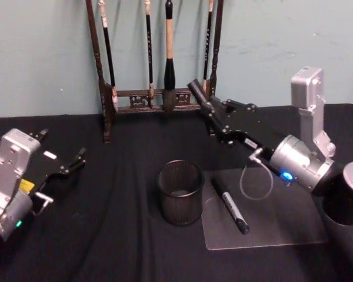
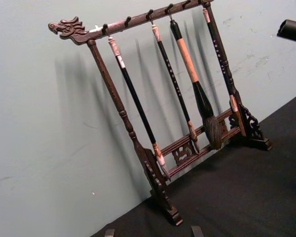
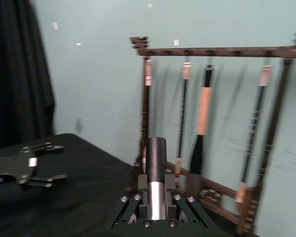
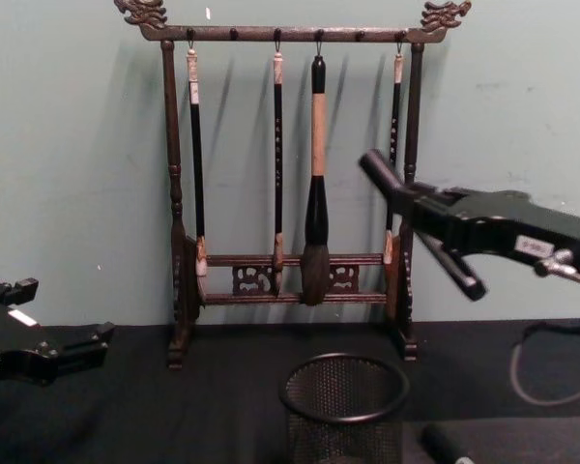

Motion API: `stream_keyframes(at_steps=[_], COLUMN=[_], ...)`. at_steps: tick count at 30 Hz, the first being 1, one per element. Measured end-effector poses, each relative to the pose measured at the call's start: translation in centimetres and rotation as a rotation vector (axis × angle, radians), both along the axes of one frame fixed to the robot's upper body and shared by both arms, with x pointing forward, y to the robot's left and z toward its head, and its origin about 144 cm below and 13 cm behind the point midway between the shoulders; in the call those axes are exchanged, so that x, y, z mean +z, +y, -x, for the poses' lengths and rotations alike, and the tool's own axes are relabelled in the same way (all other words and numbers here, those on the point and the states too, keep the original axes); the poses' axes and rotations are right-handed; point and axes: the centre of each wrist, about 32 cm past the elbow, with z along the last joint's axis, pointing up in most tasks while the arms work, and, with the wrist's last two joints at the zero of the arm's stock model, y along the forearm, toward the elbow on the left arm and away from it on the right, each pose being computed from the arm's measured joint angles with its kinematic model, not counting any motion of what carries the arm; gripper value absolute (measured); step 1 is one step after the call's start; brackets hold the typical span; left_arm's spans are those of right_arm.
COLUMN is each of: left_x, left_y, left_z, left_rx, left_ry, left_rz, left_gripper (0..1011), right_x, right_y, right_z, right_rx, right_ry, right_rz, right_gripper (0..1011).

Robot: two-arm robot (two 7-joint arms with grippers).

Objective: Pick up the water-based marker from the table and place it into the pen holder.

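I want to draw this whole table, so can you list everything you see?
brush rack: 1, dark wood, at the back by the wall
brushes: 4, dark and pale, hanging from the rack
pen holder: 1, black mesh, upright mid-table
mat: 1, clear, right of the pen holder
lying marker: 1, black, on the mat
held marker: 1, black, raised before the rack
tablecloth: 1, black, covering the table
left pincer: 1, black, open, at the table's left
right pincer: 1, black, shut on the held marker
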Motion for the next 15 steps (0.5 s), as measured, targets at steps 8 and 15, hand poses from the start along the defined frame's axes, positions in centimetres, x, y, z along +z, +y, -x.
stream_keyframes(at_steps=[8,15], left_x=[0.0,0.0], left_y=[0.0,0.0], left_z=[0.0,0.0], left_rx=[0.000,0.000], left_ry=[0.000,0.000], left_rz=[0.000,0.000], left_gripper=[1001,1001], right_x=[-0.5,-1.1], right_y=[1.3,2.2], right_z=[-0.5,-0.6], right_rx=[0.122,0.191], right_ry=[0.017,0.037], right_rz=[-0.003,-0.008], right_gripper=[204,204])
